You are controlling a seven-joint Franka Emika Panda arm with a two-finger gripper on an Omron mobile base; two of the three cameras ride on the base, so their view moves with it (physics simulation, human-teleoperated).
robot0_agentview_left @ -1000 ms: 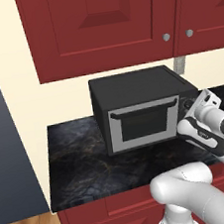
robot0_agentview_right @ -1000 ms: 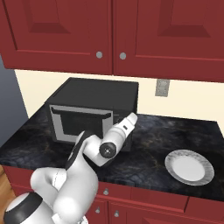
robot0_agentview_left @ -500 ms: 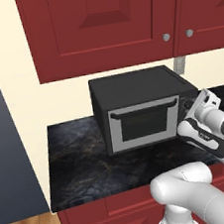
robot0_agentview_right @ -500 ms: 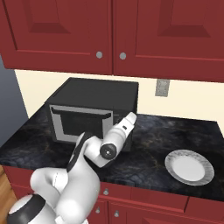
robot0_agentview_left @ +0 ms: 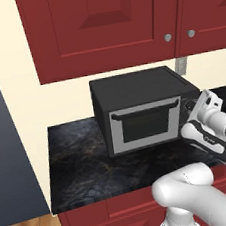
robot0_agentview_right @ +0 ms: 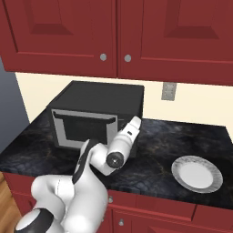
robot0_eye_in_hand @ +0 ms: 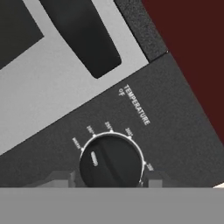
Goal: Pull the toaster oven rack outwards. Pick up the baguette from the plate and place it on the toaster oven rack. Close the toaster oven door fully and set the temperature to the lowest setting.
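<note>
Left base view: the toaster oven sits on the dark counter under red cabinets. The toaster oven door looks shut, handle bar along its top edge. The gripper is pressed up to the oven's front at 3 o'clock of the door, fingers hidden against the panel.

Right base view: the white plate lies bare at 4 o'clock of the oven; no baguette on it.

Hand view: the temperature knob sits low centre, its white pointer aimed near the first mark of the dial. A finger tip flanks it on either side, half spread; whether they actually pinch the knob I cannot tell.

Judgement: knob is rigid, smooth and small. Grip it across the rim and turn slowly, or the pads may slip.
</note>
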